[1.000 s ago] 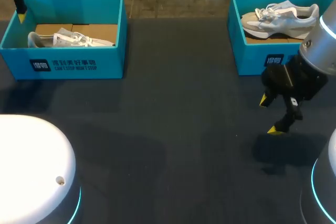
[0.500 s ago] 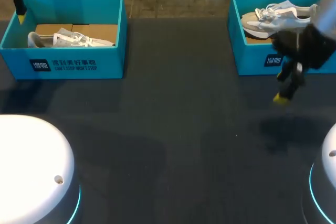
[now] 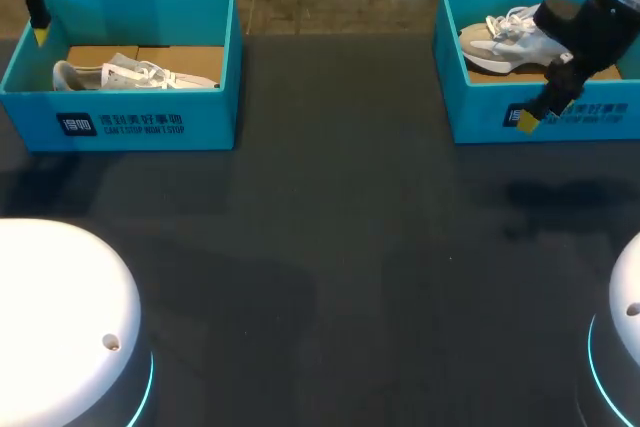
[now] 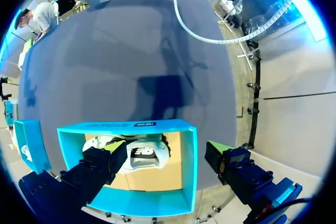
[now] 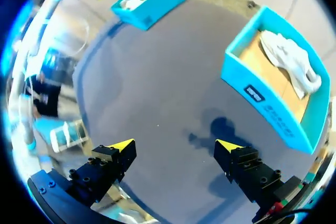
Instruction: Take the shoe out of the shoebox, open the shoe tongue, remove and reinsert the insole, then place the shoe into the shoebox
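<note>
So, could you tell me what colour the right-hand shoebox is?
The shoebox is turquoise, clearest in the head view.

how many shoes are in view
2. A white laced sneaker lies in the open teal cardboard shoebox at far left; a white-and-grey sneaker in the matching teal shoebox at far right. Box walls could hide more.

Under dim overhead light, we see our right arm (image 3: pixel 588 25) casting a soft shadow on the dark matte tabletop (image 3: pixel 340 207).
</note>
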You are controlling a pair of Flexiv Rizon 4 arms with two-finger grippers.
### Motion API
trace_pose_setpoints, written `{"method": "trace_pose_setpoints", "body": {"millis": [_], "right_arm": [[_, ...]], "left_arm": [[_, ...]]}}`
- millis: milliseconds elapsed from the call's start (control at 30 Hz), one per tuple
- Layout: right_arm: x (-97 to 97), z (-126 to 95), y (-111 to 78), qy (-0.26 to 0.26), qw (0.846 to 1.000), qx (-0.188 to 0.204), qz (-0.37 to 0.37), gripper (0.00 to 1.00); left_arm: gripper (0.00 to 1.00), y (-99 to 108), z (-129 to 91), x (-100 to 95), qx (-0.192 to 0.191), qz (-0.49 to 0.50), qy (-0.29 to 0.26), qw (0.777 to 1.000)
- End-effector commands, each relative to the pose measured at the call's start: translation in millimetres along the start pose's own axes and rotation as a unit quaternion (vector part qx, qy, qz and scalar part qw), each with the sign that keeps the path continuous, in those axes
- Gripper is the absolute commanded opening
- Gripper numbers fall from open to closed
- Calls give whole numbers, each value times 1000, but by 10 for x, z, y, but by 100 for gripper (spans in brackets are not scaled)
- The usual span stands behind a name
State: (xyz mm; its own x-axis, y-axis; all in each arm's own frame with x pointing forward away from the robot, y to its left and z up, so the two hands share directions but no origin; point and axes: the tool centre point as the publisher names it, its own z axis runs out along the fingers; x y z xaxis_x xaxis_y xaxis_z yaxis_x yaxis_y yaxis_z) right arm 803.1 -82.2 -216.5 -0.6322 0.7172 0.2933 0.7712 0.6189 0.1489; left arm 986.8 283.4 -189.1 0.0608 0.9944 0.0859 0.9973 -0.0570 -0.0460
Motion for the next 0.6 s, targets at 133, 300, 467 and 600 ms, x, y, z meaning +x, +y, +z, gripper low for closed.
{"method": "trace_pose_setpoints", "body": {"millis": [133, 300, 467, 600], "right_arm": [[15, 22, -18, -3, 1000, -4, 12, 100], [-390, -96, 263, -18, 988, 3, 153, 100], [-872, -335, 432, -42, 973, 2, 229, 100], [-1207, -495, 568, -75, 962, 14, 263, 100]], "left_arm": [[100, -10, -3, 1, -1, 0, 1, 1000], [100, -10, -3, 1, -1, 0, 1, 1000], [100, -10, -3, 1, -1, 0, 1, 1000], [100, -10, -3, 1, -1, 0, 1, 1000]]}}
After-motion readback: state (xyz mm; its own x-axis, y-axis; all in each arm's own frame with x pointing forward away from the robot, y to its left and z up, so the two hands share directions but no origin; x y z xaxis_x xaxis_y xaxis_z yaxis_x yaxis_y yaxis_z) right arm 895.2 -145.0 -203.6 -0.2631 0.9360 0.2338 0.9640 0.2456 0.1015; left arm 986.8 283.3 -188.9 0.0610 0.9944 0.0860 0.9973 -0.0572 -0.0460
